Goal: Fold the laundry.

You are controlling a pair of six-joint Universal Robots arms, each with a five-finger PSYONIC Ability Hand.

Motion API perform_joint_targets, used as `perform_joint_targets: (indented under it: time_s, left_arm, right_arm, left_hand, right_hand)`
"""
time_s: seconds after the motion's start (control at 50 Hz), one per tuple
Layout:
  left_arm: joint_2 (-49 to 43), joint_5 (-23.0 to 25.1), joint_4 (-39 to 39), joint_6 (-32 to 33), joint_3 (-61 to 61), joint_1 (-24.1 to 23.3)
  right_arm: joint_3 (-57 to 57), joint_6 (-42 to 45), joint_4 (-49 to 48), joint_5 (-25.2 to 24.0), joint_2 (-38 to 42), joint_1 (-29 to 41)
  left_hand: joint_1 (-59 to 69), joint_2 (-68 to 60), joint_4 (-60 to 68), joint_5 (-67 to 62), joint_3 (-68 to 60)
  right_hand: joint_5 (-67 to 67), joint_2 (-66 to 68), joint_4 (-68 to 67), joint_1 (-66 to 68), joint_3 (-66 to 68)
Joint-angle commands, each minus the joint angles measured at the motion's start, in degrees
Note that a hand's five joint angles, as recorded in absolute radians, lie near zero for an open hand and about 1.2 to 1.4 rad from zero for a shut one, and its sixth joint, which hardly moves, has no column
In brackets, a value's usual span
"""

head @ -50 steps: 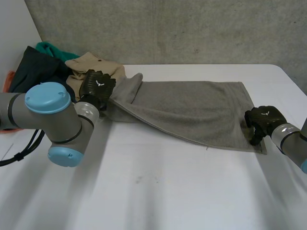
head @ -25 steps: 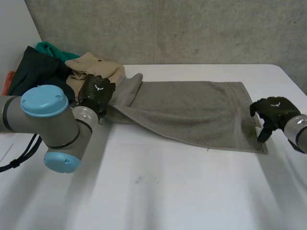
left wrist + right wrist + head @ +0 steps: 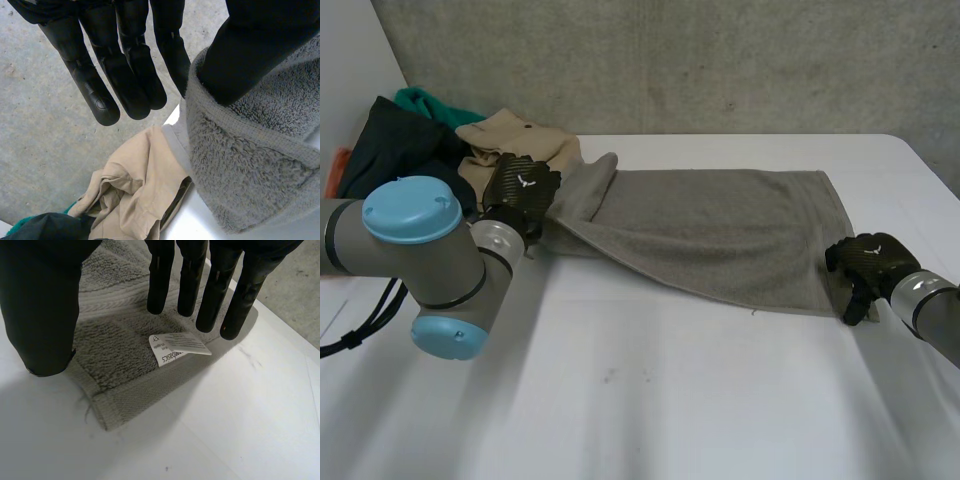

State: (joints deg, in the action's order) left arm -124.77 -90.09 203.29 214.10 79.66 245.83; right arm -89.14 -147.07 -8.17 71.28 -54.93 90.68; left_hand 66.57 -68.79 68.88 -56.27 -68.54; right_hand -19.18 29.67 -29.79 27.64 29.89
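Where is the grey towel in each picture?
Head view: the grey towel lies across the white table between the left hand and the right hand.
Left wrist view: its fluffy edge is bunched against the left hand's thumb, next to the tan cloth.
Right wrist view: its corner with the white label lies under the right hand's fingertips.
Shared landmark: the white table.

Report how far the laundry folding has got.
Done: the grey towel lies spread across the table, with no fold made. In hand: the left hand sits at its bunched left end, fingers straight; the right hand is open over the near right corner, by the label. Left: grasping, folding, then the clothes pile.
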Motion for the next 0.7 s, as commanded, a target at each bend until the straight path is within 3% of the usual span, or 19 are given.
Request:
perform_joint_targets:
  time_s: [0.02, 0.5, 0.56, 0.58, 0.7]
  left_arm:
    - [-0.1, 0.0, 0.0, 0.0, 0.1, 0.0]
    - [-0.1, -0.2, -0.1, -0.6, 0.6, 0.0]
    - [-0.2, -0.2, -0.1, -0.8, 0.7, 0.0]
    - [-0.3, -0.2, -0.1, -0.8, 0.7, 0.0]
    - [-0.7, -0.3, -0.3, -0.8, 1.9, 0.3]
  right_arm:
    - [2.1, 0.1, -0.1, 0.4, 2.0, 0.2]
    - [8.7, 1.5, -1.1, 1.1, 5.8, 0.5]
    - [9.7, 1.3, -1.3, 1.1, 6.0, 0.5]
    - [10.1, 1.0, -1.7, 1.1, 5.8, 0.5]
    - [9.4, 0.3, -2.4, 2.2, 2.4, 0.5]
  left_hand:
    - [13.4, -11.2, 11.1, -13.7, -11.5]
    - [13.4, -11.2, 11.1, -13.7, -11.5]
    - [13.4, -11.2, 11.1, -13.7, -11.5]
    - [13.4, -11.2, 11.1, -13.7, -11.5]
    - [13.4, -11.2, 11.1, -13.7, -11.5]
  right_hand:
    - [-9.3, 8.8, -8.7, 10.9, 8.6]
    - [-16.9, 16.4, -16.3, 18.4, 16.2]
    - [-33.5, 33.0, -32.9, 35.0, 32.8]
    - [-50.4, 49.9, -49.8, 51.9, 49.7]
    - [-50.8, 50.3, -50.2, 52.4, 50.1]
